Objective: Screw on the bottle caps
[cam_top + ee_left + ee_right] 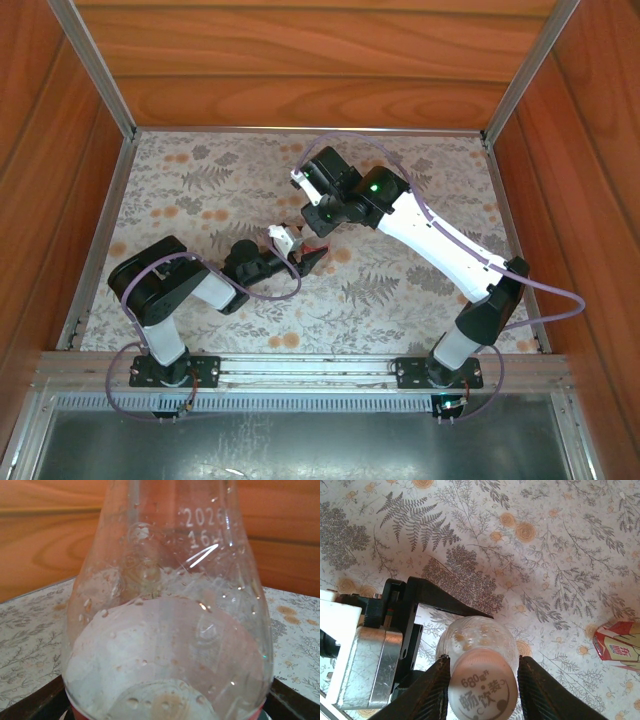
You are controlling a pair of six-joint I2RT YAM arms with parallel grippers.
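Right wrist view: right gripper (484, 664) brackets the white cap (482, 686) on the clear bottle (476, 635), grip uncertain; left gripper (308, 258) clamps the bottle's body.

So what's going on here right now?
The left hand holds the clear bottle by its body. The right hand has a finger on either side of the white cap sitting on the bottle's neck, apparently mid-screwing. I can't tell whether it is gripping or letting go.

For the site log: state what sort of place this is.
Probably a robot test cell: wood-panelled walls and aluminium rails enclose a floral-covered table, with two robot arms bolted to a metal rail at its near edge.
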